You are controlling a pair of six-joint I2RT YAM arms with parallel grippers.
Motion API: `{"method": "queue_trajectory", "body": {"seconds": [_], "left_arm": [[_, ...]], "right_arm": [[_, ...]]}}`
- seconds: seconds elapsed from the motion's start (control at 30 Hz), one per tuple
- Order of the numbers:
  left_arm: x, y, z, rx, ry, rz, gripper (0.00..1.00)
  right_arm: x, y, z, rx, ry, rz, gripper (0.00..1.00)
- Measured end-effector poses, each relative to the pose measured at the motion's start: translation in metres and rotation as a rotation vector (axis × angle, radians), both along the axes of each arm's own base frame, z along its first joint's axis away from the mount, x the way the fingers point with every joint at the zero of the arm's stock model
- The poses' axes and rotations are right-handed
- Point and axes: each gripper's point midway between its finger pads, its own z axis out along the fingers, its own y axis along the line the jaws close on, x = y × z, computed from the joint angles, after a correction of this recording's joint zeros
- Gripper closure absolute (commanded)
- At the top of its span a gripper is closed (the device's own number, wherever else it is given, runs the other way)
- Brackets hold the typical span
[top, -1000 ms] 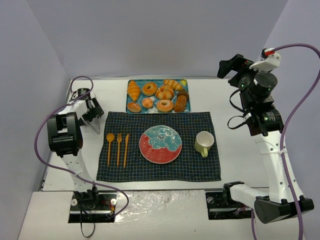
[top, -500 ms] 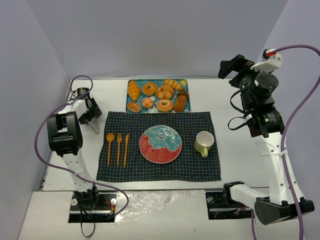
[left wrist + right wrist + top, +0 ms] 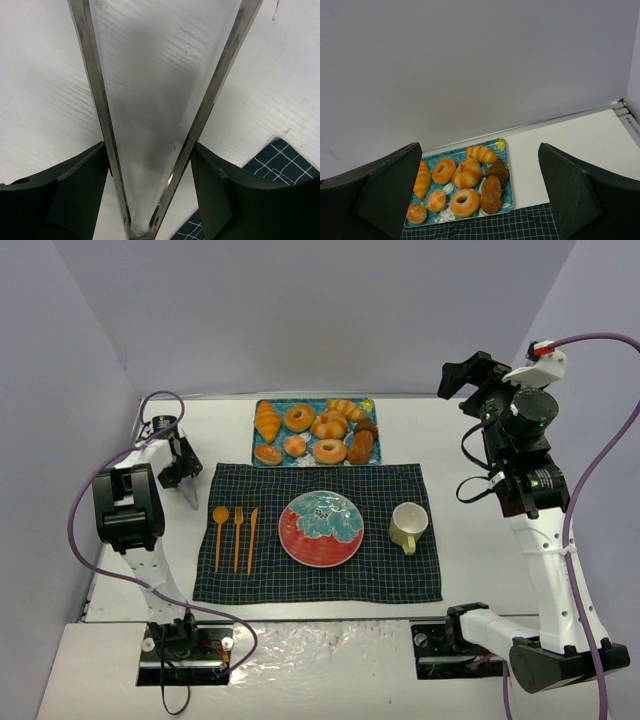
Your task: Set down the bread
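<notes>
The bread (image 3: 294,446) (image 3: 436,200) is a small round orange-tan bun lying on the teal tray (image 3: 284,406) (image 3: 506,197) among other pastries. At the table's left, not far from the tray, my left gripper (image 3: 177,466) (image 3: 149,150) is shut on metal tongs (image 3: 189,491) (image 3: 95,90). Its fingers press both arms of the V, which points down at the white table beside the placemat's corner. High over the right side, my right gripper (image 3: 460,374) (image 3: 479,150) stands open and holds nothing, looking down at the tray.
A dark checked placemat (image 3: 300,580) carries a red and teal plate (image 3: 290,540), a pale green cup (image 3: 408,526), and an orange spoon (image 3: 220,530), fork (image 3: 238,530) and knife (image 3: 253,530). Ring doughnuts, a croissant and dark pastries share the tray.
</notes>
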Motion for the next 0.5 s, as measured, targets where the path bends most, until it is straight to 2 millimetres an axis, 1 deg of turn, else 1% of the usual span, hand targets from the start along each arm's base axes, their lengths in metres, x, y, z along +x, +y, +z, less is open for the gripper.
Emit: {"method": "queue_trajectory", "body": {"seconds": [0.1, 0.2, 0.5], "left_arm": [[-0.003, -0.003, 0.002, -0.016, 0.008, -0.007, 0.40], [-0.006, -0.005, 0.009, -0.021, 0.004, -0.011, 0.40], [-0.009, -0.008, 0.062, -0.005, -0.088, -0.021, 0.40]], "right_arm": [[0.000, 0.000, -0.001, 0.000, 0.002, 0.000, 0.00], [0.000, 0.000, -0.001, 0.000, 0.000, 0.000, 0.00], [0.001, 0.000, -0.001, 0.001, -0.002, 0.000, 0.00]]}}
